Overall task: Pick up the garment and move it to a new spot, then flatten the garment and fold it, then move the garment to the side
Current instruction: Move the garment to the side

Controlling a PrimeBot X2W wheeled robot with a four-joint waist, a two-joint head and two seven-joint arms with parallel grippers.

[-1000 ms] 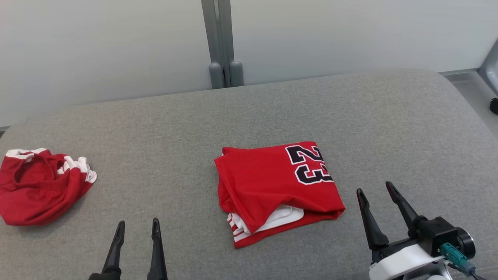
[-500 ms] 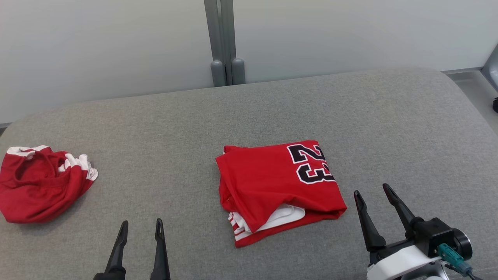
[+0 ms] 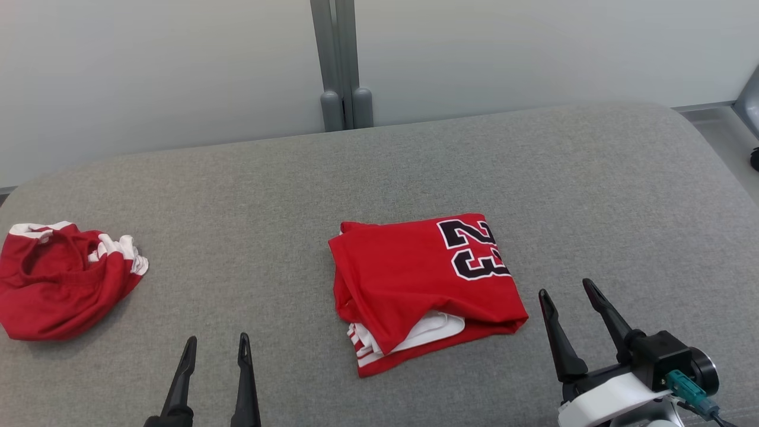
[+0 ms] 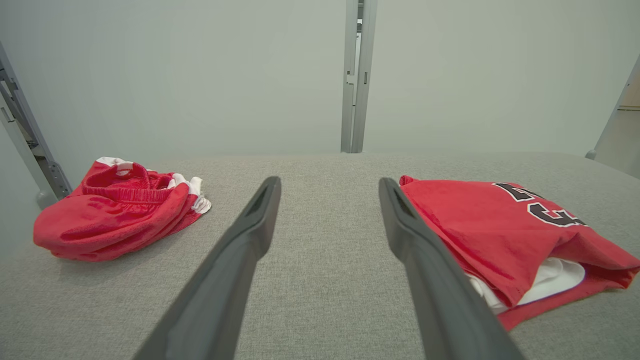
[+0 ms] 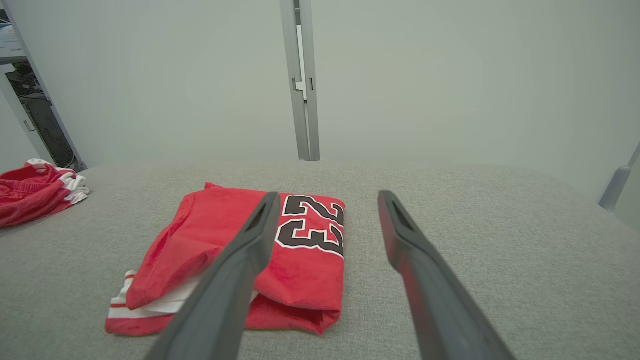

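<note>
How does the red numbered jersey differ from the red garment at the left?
The red jersey printed with a black 23 is folded into a flat rectangle; the red white-trimmed garment lies bunched in a heap. The jersey shows a number; the heap shows none. Both are red with white.

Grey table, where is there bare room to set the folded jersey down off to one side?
Widest bare patch: right of the folded jersey, out to the grey table's right edge. Another lies between the jersey and the crumpled red garment, ahead of the left gripper. Tightest by the right gripper, near the jersey's corner.
</note>
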